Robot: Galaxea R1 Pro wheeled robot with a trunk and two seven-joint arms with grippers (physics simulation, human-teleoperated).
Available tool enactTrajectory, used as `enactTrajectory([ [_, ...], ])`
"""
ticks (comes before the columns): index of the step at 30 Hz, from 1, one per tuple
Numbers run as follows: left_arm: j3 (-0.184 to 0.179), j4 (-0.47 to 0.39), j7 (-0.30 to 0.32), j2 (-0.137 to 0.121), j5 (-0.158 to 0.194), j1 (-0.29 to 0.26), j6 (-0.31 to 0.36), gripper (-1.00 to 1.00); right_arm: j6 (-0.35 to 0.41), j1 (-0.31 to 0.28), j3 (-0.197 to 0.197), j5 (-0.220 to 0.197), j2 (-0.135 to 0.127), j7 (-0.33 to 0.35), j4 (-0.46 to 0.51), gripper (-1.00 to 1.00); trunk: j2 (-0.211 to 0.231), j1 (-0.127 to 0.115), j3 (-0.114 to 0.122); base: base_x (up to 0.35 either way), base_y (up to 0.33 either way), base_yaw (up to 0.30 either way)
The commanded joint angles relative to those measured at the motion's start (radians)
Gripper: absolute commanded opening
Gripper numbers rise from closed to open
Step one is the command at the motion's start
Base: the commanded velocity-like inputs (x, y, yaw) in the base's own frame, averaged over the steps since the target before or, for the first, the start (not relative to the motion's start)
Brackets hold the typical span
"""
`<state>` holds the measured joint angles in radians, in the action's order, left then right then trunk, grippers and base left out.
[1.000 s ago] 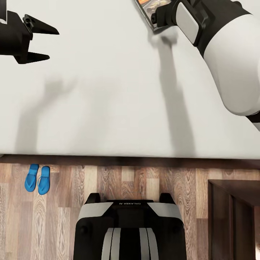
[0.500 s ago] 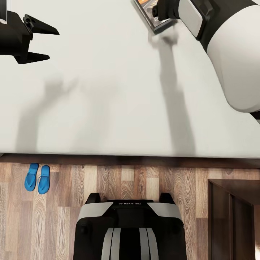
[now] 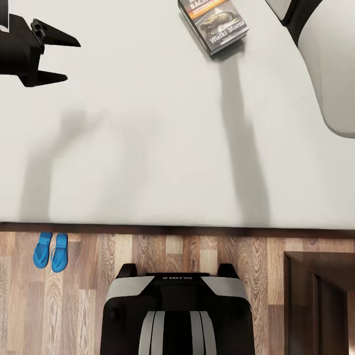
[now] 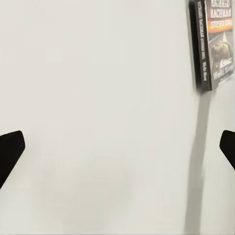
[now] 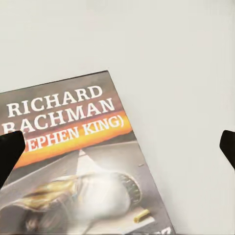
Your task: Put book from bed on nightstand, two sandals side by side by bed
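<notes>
The left claw (image 3: 59,59) is held open over the bed (image 3: 148,148), empty; the right claw (image 5: 117,142) is spread wide above the book (image 3: 213,22), which lies ungrasped near the mattress's far edge. The two sandals (image 3: 51,252) are set side by side on the floor against the bed frame, so that part appears done. The nightstand (image 3: 320,296) stands at the near right, with nothing seen in the way.

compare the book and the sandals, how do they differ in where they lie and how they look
The book lies on the bed's off-white mattress; the sandals lie on the wood floor beside the bed frame. The book is a single dark rectangle with white lettering and an orange band; the sandals are a bright blue pair, narrow and elongated, set side by side. Both lie flat, and no gripper touches either.
</notes>
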<state>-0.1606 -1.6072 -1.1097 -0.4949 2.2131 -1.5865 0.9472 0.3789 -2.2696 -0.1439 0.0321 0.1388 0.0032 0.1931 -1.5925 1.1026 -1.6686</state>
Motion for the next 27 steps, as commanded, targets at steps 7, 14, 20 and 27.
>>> enactTrajectory([
  [7, 0.000, 0.000, -0.010, -0.001, 0.009, -0.001, 0.002, 1.00, 0.007, 0.003, -0.004, 0.003, 0.002, 0.000, 0.002, 1.00, 0.000, 0.001, 0.000, 0.302, 0.000, 0.000],
  [14, 0.000, 0.000, -0.009, -0.001, 0.009, 0.000, 0.002, 1.00, 0.005, 0.007, -0.004, 0.004, 0.001, 0.000, -0.001, 1.00, 0.000, 0.001, 0.000, 0.205, 0.000, 0.000],
  [20, 0.000, 0.000, -0.009, 0.001, 0.009, 0.000, 0.001, 1.00, 0.004, 0.016, -0.005, 0.004, 0.002, -0.001, -0.011, 1.00, 0.000, 0.001, 0.000, 0.039, 0.000, 0.000],
  [27, 0.000, 0.000, -0.010, 0.002, 0.010, 0.000, 0.001, 1.00, 0.000, 0.026, -0.004, -0.001, 0.004, -0.002, -0.014, 1.00, 0.000, 0.001, 0.000, 0.014, 0.000, 0.000],
])
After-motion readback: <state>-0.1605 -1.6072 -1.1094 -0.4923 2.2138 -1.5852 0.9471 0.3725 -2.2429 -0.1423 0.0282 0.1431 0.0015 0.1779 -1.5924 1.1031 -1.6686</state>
